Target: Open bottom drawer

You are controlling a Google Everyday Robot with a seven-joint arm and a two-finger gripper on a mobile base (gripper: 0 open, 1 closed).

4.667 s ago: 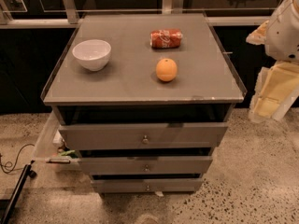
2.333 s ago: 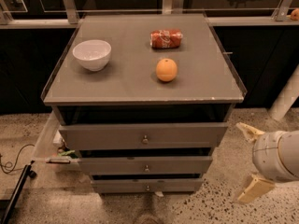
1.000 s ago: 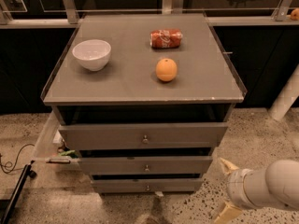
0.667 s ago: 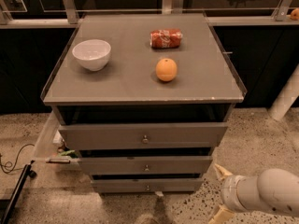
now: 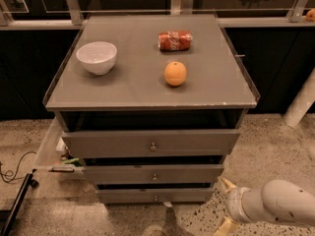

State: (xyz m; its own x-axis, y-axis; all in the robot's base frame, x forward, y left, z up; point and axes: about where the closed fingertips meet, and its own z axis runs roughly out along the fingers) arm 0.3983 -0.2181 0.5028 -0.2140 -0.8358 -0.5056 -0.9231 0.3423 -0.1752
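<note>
The bottom drawer (image 5: 128, 195) is the lowest and slimmest of three grey fronts on the cabinet, with a small round knob (image 5: 155, 197) at its centre. It sits pushed in, under the middle drawer (image 5: 123, 174). My gripper (image 5: 224, 205) hangs low at the bottom right, just beyond the drawer's right end and near the floor. Its two pale fingertips (image 5: 227, 184) are spread apart and hold nothing. It touches neither the drawer nor the knob.
On the cabinet top (image 5: 123, 90) stand a white bowl (image 5: 96, 57), a red can (image 5: 175, 40) lying on its side and an orange (image 5: 175, 73). The top drawer (image 5: 108, 142) is shut. Cables and clutter (image 5: 64, 161) lie on the left floor; a white post (image 5: 301, 102) stands right.
My arm has come down from the upper right to floor level and moved left, closer to the cabinet's bottom right corner. The drawers and tabletop items have not moved.
</note>
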